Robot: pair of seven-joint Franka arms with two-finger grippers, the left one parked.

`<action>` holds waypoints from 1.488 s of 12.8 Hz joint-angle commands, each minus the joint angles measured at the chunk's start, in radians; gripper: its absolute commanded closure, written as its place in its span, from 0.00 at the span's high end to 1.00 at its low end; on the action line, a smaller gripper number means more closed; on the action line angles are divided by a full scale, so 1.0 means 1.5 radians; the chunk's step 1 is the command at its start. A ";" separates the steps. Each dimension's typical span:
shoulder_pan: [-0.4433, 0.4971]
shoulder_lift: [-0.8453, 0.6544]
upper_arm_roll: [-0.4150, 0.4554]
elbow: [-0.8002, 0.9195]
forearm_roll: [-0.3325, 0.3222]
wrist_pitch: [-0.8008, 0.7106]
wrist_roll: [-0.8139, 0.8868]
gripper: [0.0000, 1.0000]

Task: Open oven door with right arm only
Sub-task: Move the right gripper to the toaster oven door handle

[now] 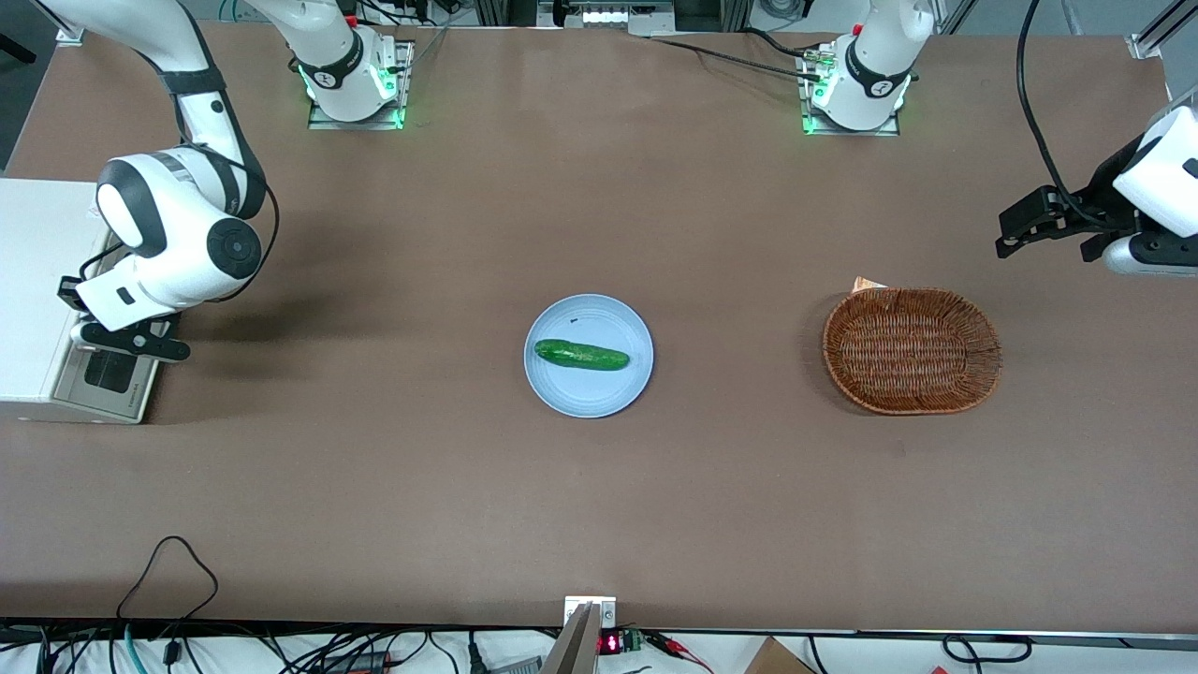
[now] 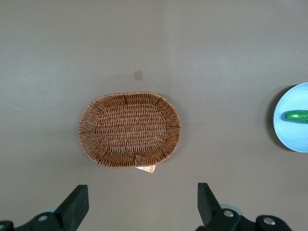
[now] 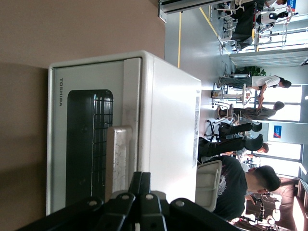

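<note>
At the working arm's end of the table sits one white toaster oven point(image 1: 37, 300), its oven door point(image 3: 89, 144) shut. The right arm's gripper point(image 1: 131, 339) hangs right at the silver handle point(image 3: 118, 161), fingers looking pressed together, gripping nothing. Risk I see: the fingers skate off the bar, or shove the whole oven. Also out there: one blue plate point(image 1: 552, 388), one cucumber point(image 1: 581, 355), one wicker basket point(image 1: 912, 350).
</note>
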 commanded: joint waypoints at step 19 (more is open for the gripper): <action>-0.004 0.036 0.002 -0.026 -0.106 -0.018 0.109 0.01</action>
